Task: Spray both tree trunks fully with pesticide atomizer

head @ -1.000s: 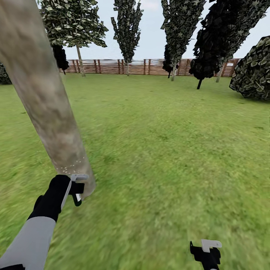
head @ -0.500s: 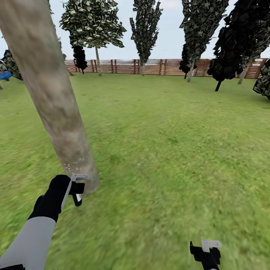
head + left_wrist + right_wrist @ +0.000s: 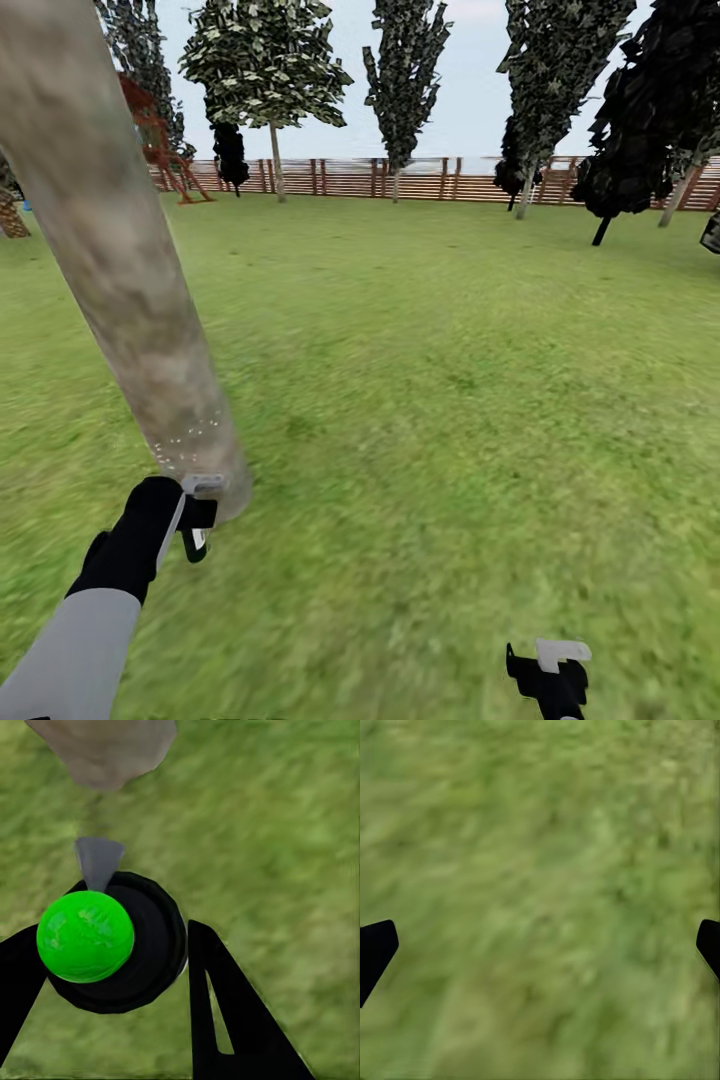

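Holding the bottle [image 3: 112, 945] in your left gripper [image 3: 196, 520], you have one finger [image 3: 225, 1012] pressed on each side of it. From the left wrist camera its round top shows bright green, not red, with a grey nozzle tip pointing toward the base of the trunk [image 3: 120, 270]. In the head view the bottle is a small dark shape with a white mark, hanging from the gripper just beside the trunk's foot.

Right gripper [image 3: 548, 672]: low at your right side, well apart from the trunk. Its two fingertips [image 3: 376, 949] sit at opposite edges of the right wrist picture, spread wide, with grass [image 3: 540, 900] between them and nothing held.

One thick trunk stands close, grey-beige and mottled, leaning across the left of the head view. A scatter of whitish specks [image 3: 190, 435] dots its lower part, just above the gripper; higher up the bark looks bare.

Beyond: open lawn [image 3: 450, 350], with no slabs in sight from here.

Far side: one brown slatted fence [image 3: 420, 178] running across. In front of it I count three leafy trees with thin pale trunks and a cluster of black ones at the right; the exact number there cannot be told. One reddish frame structure [image 3: 160, 140] stands far left.
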Controlling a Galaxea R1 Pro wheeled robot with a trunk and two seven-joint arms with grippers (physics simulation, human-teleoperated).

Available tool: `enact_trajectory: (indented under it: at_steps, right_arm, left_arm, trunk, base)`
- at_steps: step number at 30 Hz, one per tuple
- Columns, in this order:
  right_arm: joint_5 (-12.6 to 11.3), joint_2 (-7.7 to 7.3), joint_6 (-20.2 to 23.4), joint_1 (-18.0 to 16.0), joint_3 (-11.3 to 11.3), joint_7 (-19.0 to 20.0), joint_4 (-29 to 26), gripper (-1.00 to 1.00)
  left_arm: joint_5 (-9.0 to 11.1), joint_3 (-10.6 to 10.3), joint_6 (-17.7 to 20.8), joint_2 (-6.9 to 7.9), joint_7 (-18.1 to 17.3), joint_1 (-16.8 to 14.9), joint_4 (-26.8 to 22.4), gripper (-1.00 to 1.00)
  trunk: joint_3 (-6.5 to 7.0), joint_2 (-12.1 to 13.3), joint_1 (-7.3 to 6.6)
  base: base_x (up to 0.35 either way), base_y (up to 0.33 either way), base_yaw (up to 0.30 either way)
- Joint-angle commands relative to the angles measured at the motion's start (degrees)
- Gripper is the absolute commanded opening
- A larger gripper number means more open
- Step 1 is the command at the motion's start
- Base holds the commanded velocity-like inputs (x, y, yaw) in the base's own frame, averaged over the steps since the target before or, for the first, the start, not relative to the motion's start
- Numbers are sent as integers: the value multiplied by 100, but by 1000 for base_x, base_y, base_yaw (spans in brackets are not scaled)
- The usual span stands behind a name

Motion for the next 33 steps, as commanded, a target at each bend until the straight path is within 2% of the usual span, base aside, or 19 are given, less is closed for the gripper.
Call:
enact_trajectory:
  at_steps: [1,5,14,17,21,27,33]
  right_arm:
    - [-6,0,-13,-1,15,-16,2,100]
    - [-6,0,-18,-1,15,-18,2,100]
    - [-6,0,-21,-1,15,-28,2,100]
    - [-6,0,-22,-1,15,-28,1,100]
    - [-6,-6,-22,-1,15,-29,1,100]
    - [-6,-9,-22,-1,15,-29,2,100]
    - [-6,-9,-22,-1,15,-29,-5,100]
  left_arm:
    - [-41,21,18,-3,11,54,-12,-100]
    - [-31,70,-14,-3,225,339,-77,-100]
    - [12,82,-28,-58,265,393,-90,-100]
    - [-2,78,-277,-69,270,392,-87,-100]
    - [-17,51,-514,-81,281,392,-61,-100]
    - [-17,37,-539,-84,282,392,-13,-100]
    - [-11,37,-540,-80,274,392,-19,-100]
  trunk:
    - [-5,-2,-1]
    - [-5,-2,-1]
    - [-5,-2,-1]
    - [-5,-2,-1]
    - [-5,-2,-1]
    - [-5,-2,-1]
    - [-5,-2,-1]
  base:
    - [19,-272,252]
    - [-77,-258,269]
    - [-50,-57,277]
    - [125,-81,230]
    - [228,-152,39]
    - [226,-180,2]
    - [30,-265,0]
